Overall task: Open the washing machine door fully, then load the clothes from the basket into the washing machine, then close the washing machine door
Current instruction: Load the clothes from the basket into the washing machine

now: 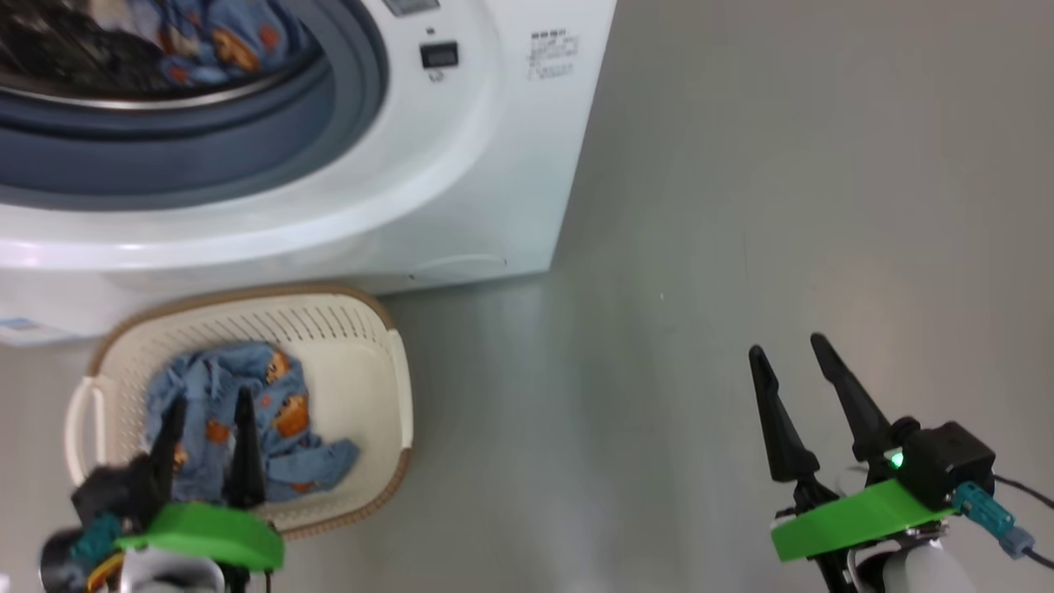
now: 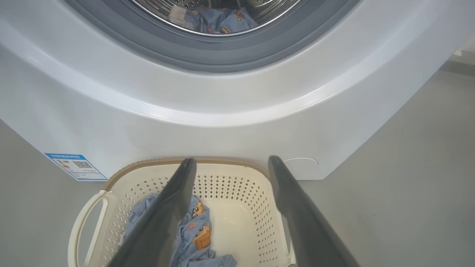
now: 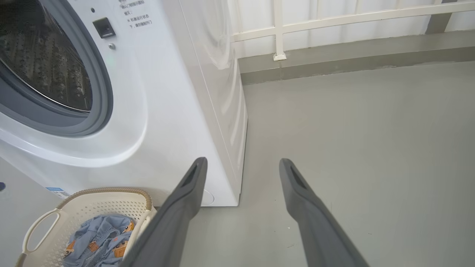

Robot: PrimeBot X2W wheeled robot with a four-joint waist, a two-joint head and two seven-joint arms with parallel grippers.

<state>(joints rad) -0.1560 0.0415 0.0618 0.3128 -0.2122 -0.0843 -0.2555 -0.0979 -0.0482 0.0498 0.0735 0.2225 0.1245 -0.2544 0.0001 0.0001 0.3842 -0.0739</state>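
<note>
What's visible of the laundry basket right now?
The cream-white perforated plastic basket, rounded rectangular with a brown woven-look rim and white side handles, sits upright on the grey floor just in front of the white front-loading washing machine; whether they touch is unclear. A crumpled light blue bear-print garment lies in its left part, the rest bare. The left gripper is above it, fingers open; contact with the garment cannot be told.

the basket (image 1: pixel 356 362) sits on the floor (image 1: pixel 741 206) before the washing machine (image 1: pixel 494 165), clothes (image 1: pixel 247 395) in both.
</note>
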